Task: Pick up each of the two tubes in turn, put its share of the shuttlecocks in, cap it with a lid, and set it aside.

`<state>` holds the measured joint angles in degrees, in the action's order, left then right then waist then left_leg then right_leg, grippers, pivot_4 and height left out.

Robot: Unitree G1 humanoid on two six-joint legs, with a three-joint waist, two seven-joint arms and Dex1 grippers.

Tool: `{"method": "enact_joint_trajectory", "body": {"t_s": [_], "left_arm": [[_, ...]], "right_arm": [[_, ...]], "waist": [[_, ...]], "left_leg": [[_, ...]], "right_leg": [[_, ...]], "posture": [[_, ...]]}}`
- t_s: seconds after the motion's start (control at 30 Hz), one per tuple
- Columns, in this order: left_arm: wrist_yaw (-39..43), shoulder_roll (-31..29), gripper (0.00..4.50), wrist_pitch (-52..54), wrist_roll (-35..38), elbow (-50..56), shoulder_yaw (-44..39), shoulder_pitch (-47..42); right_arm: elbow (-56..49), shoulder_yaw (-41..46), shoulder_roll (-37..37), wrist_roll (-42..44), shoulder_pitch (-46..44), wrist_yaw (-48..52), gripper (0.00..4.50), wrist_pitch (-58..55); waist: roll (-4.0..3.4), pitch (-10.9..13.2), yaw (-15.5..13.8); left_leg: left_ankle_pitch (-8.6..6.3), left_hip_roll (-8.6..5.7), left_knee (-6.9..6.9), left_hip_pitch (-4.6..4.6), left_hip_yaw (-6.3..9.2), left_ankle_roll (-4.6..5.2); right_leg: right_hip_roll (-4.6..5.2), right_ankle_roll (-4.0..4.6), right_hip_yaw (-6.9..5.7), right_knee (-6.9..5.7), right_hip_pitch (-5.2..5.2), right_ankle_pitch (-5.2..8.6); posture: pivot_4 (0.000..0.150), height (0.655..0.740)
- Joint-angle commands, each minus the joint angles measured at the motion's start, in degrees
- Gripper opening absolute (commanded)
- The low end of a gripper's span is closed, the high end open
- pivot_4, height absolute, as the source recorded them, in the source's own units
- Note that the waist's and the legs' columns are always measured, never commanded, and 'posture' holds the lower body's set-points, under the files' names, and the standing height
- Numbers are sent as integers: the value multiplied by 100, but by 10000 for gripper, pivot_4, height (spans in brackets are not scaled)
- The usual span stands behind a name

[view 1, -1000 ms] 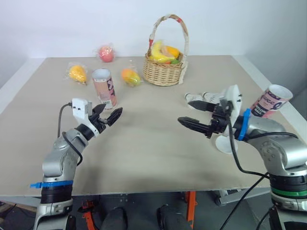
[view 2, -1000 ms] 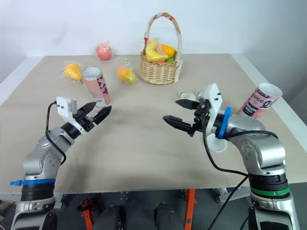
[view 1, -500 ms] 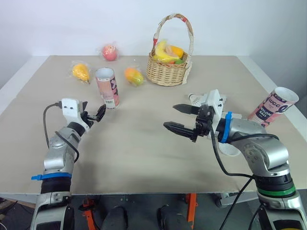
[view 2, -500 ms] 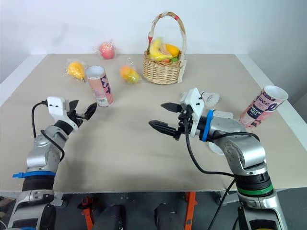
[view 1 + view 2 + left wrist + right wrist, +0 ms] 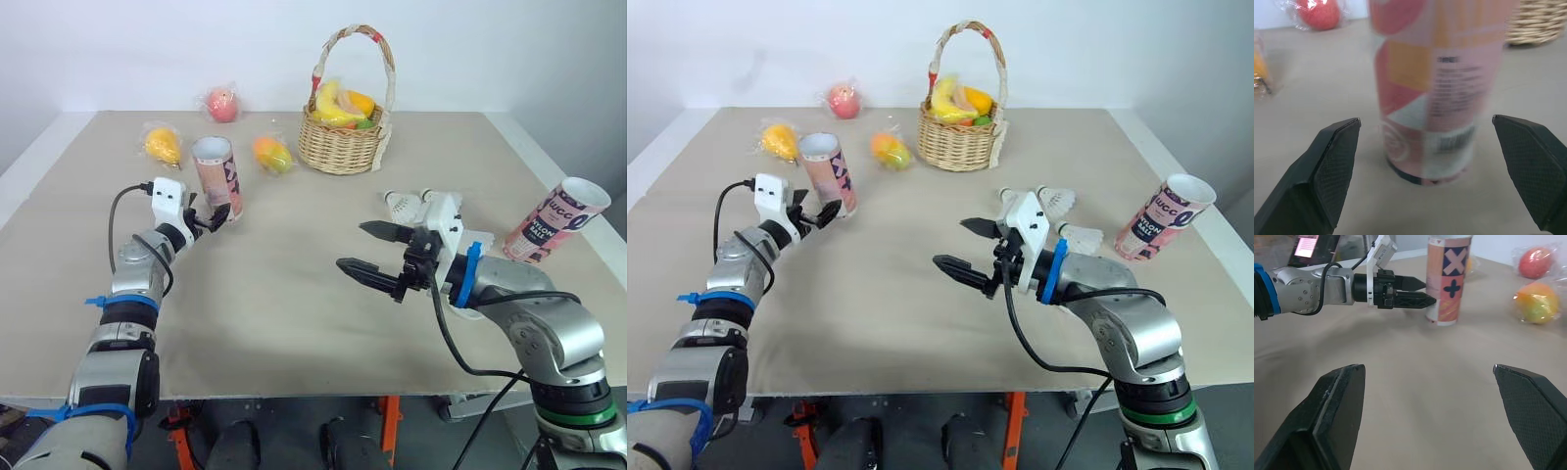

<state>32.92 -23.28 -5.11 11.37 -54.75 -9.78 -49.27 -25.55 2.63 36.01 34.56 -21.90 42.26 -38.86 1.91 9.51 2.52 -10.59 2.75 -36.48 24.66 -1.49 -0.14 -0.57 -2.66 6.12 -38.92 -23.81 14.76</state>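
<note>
The left gripper (image 5: 217,214) has its two fingers (image 5: 1334,164) spread wide and holds nothing. In its wrist view the pink patterned tube (image 5: 1435,93) stands upright just ahead, framed in the gap between them, with bare table showing on both sides of its base. From the right wrist view, the fingertips sit low beside the foot of the tube; I cannot tell if one brushes it. The left forearm reaches forward, low over the table (image 5: 284,313), with the wrist roughly level and pointing at the tube.

The right gripper (image 5: 353,247) is also wide open and empty, its fingers side by side, hovering over the middle of the table. Its arm is bent at the elbow, and the forearm points across toward the robot's left.

The second tube (image 5: 554,219) stands at the table's right edge, open end up, well apart from both grippers. Shuttlecocks (image 5: 1058,199) lie on the table just behind the right forearm.

At the back stands a wicker basket (image 5: 343,147) of fruit. Three wrapped fruits lie near the left tube: an orange one (image 5: 271,154), a yellow one (image 5: 162,145) and a red one (image 5: 221,102).
</note>
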Motion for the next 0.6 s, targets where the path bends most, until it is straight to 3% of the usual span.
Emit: {"method": "enact_joint_trajectory", "body": {"t_s": [0.03, 0.4, 0.5, 0.57, 0.6], "left_arm": [[-81, 8, 45000, -376, -160, -723, -20, -583], [-263, 131, 45000, -604, -479, -1846, -54, -1367], [-415, 122, 38126, -580, -468, -1925, -121, -1433], [-431, 134, 30420, -590, -459, -1934, -148, -1451], [-404, 142, 30420, -597, -453, -1928, -156, -1451]], "right_arm": [[-328, 283, 102, 98, 44, -118, 44721, -27], [-607, 399, 155, 193, 206, -360, 44721, -161], [-620, 424, 170, 210, 212, -384, 45000, -178], [-625, 426, 183, 219, 216, -396, 45000, -182], [-626, 426, 187, 224, 219, -399, 45000, -183]], "waist": [[3, -1, -1], [7, -1, -3], [7, -1, -4], [7, -1, -4], [7, -1, -4]], "left_leg": [[0, 0, 0, 4, 0, 0], [-1, -3, -1, 49, 4, 0], [-1, -3, -2, 48, 5, -1], [0, -3, -3, 48, 5, -1], [0, -3, -3, 48, 4, -1]], "right_leg": [[0, 0, 0, 0, -5, 0], [-1, 1, -2, -3, -46, -1], [-1, 0, -2, -5, -46, -1], [-1, 0, -2, -5, -46, -1], [-1, 0, -2, -5, -46, -1]], "posture": [[1500, 7371], [1500, 7371], [1500, 7371], [1500, 7371], [1500, 7371]]}}
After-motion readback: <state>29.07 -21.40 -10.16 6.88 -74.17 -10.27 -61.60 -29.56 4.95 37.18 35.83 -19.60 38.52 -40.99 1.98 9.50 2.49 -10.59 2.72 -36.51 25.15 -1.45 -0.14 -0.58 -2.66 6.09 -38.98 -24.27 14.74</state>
